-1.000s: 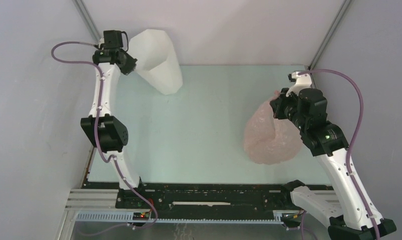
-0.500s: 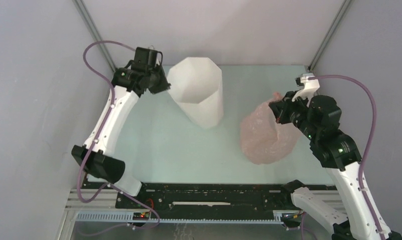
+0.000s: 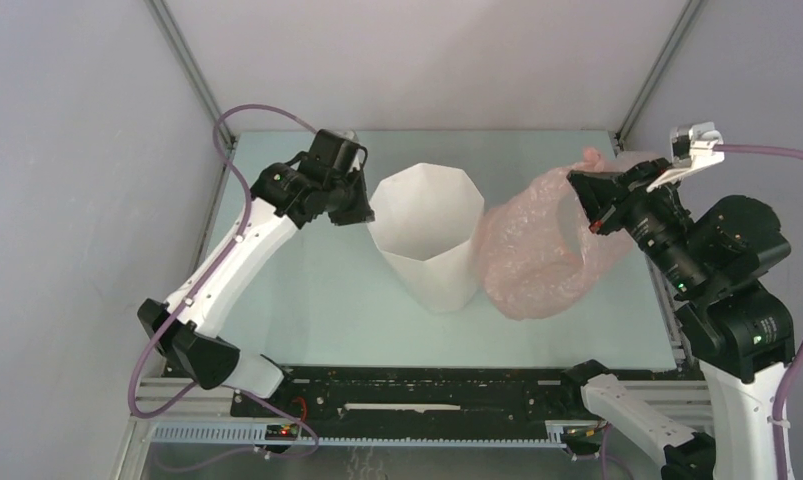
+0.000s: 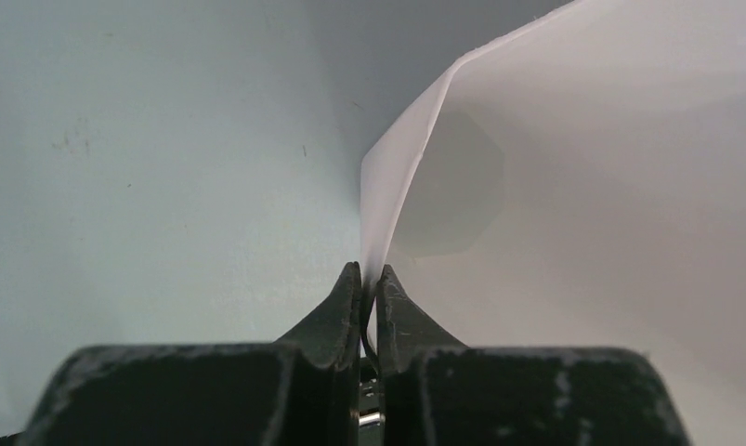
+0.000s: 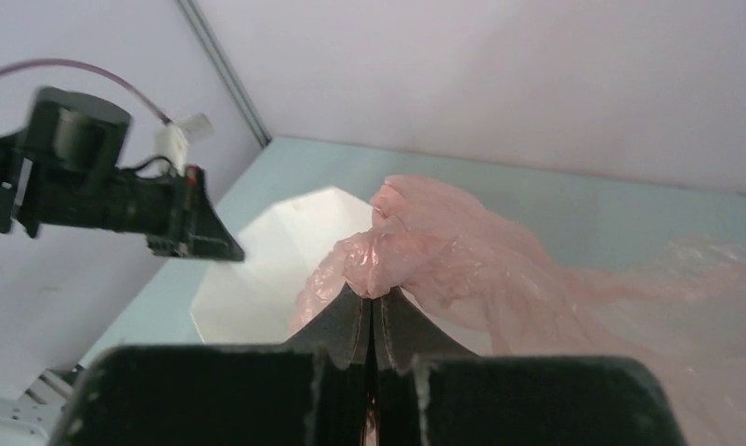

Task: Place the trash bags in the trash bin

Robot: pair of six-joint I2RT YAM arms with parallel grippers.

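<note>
The white faceted trash bin [image 3: 429,238] stands upright mid-table, its mouth open toward the camera. My left gripper [image 3: 365,212] is shut on the bin's left rim; in the left wrist view the thin white wall [image 4: 401,177] runs between its fingertips [image 4: 370,271]. A crinkly pale-pink trash bag [image 3: 539,250] hangs just right of the bin, touching its side. My right gripper [image 3: 585,197] is shut on the bag's bunched top, held above the table. In the right wrist view the pink plastic [image 5: 425,251] bulges out of the shut gripper [image 5: 373,295], with the bin [image 5: 267,269] beyond it.
Grey enclosure walls close in the pale-green table [image 3: 307,290] on the left, back and right. A black rail with the arm bases [image 3: 397,395] runs along the near edge. The left arm's purple cable [image 3: 239,118] loops over the back-left corner.
The left arm has dragged the bin from the back-left corner to mid-table. The right gripper has lifted the bag and swung it up beside the bin.
</note>
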